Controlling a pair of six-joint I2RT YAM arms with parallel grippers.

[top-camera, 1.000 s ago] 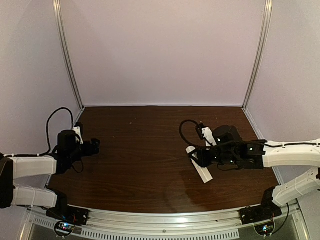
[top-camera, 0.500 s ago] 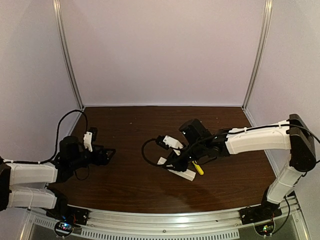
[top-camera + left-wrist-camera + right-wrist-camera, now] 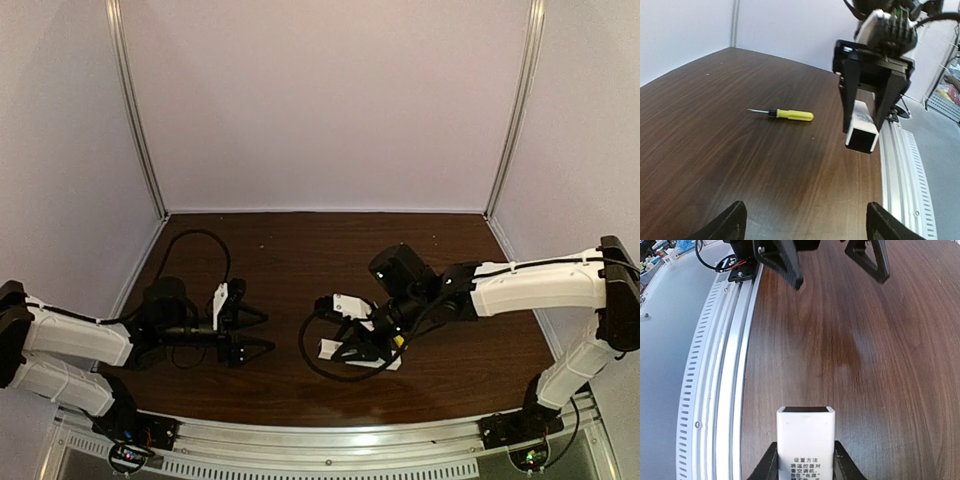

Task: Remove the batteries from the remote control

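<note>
My right gripper (image 3: 354, 344) is shut on the white remote control (image 3: 328, 349) and holds it just above the table. In the right wrist view the remote (image 3: 805, 437) sticks out between the fingers (image 3: 766, 466), label side up, its dark open end pointing away. My left gripper (image 3: 262, 331) faces it from the left, open with nothing between its fingertips (image 3: 734, 220). In the left wrist view the remote's hollow dark end (image 3: 860, 141) points at the camera, a short way beyond the jaws. The batteries are hidden.
A yellow-handled screwdriver (image 3: 790, 114) lies on the brown table behind the remote, partly covered by the right arm in the top view (image 3: 398, 340). The metal rail (image 3: 715, 390) runs along the table's near edge.
The right arm has carried the remote leftward toward the table's middle, uncovering the screwdriver. The left arm has reached right toward it, its jaws opening.
</note>
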